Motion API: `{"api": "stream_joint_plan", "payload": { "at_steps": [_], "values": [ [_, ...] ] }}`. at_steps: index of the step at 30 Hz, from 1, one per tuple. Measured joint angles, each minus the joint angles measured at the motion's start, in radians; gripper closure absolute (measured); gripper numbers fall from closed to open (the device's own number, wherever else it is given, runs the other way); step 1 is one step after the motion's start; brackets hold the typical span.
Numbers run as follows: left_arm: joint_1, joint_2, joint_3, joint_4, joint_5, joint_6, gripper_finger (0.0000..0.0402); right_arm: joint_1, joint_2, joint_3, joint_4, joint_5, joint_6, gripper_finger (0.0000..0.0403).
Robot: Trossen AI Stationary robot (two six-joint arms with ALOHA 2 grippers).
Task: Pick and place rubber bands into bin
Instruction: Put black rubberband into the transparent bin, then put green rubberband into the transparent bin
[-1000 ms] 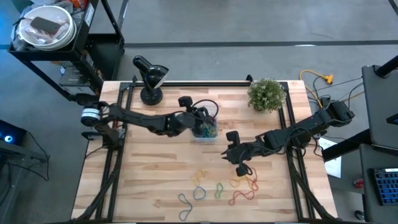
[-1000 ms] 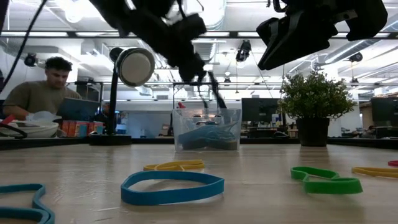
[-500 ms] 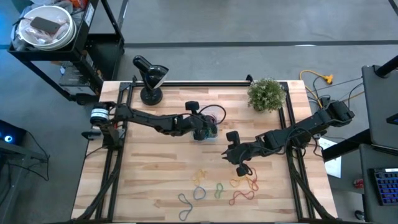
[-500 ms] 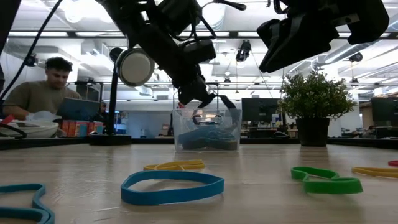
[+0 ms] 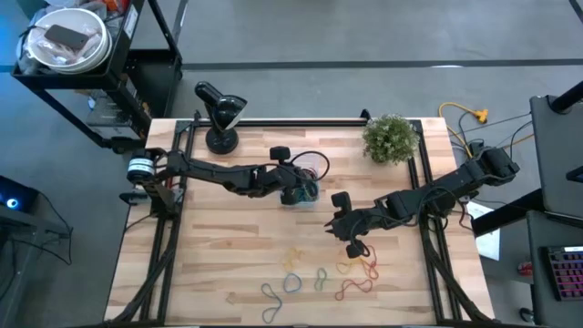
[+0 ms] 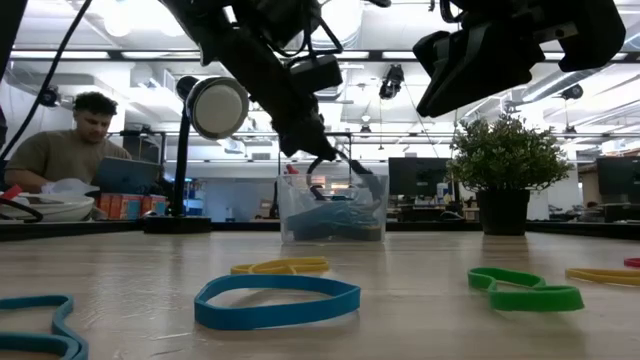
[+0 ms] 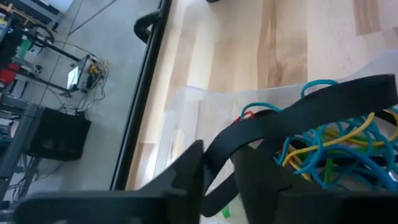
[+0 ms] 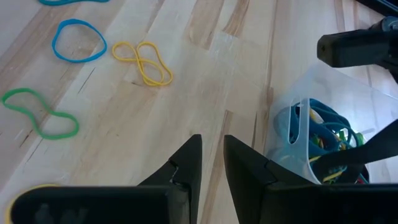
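Observation:
The clear bin [image 5: 302,194] stands mid-table, holding a tangle of blue, yellow, green and red rubber bands [image 7: 336,146]. My left gripper [image 5: 293,187] hovers over the bin's left side, tipped down. Its fingers stand slightly apart, with a black rubber band [image 7: 311,106] in the gap. My right gripper [image 5: 351,244] waits to the right of the bin, above the table, open by a narrow gap [image 8: 211,162] and empty. Several loose bands lie flat nearer the front: yellow [image 5: 293,259], blue [image 5: 291,282], green [image 5: 321,278] and red [image 5: 355,287]. My left gripper has one end of the black band [image 7: 214,158] in the gap between its two fingers, which slant down from the table's left over the bin. The band runs out from the fingers across the bin's opening [image 6: 352,165]. I cannot tell whether the fingers still pinch it.
A potted plant [image 5: 392,137] stands at the far right and a black desk lamp [image 5: 221,114] at the far left. A black cable loops beside the bin [image 5: 314,164]. Bare wood lies left of the loose bands. A person sits beyond the table [image 6: 60,145].
My left gripper has tipped further down and sunk slightly toward the bin. The black band hung in two strands below the fingers above the bin. It now slants from the fingers toward the bin's right rim.

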Motion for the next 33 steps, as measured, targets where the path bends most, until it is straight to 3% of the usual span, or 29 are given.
{"api": "stream_joint_plan", "payload": {
  "at_steps": [6, 10, 16, 23, 27, 33],
  "values": [
    [0.0, -0.007, 0.007, -0.029, 0.005, -0.033, 0.0263, 0.0, 0.0, 0.0, 0.0, 0.0, 0.0, 0.0342],
    [0.006, -0.024, 0.057, -0.206, 0.135, -0.069, 0.0244, 0.0, 0.0, -0.001, 0.002, 0.0, 0.0, 0.0342],
    [0.013, -0.05, 0.127, -0.384, 0.187, -0.105, 0.0242, 0.0, 0.0, -0.004, 0.006, 0.0, 0.0, 0.0342],
    [0.01, -0.097, 0.136, -0.402, 0.196, -0.106, 0.0242, 0.0, 0.002, -0.004, 0.002, -0.001, 0.023, 0.0342],
    [0.018, -0.113, 0.135, -0.4, 0.308, -0.097, 0.0242, 0.0, 0.002, -0.005, 0.004, -0.001, 0.024, 0.0342],
    [0.016, -0.137, 0.135, -0.405, 0.318, -0.111, 0.0242, 0.0, 0.002, -0.005, 0.006, -0.002, 0.036, 0.0342]
  ]
}}
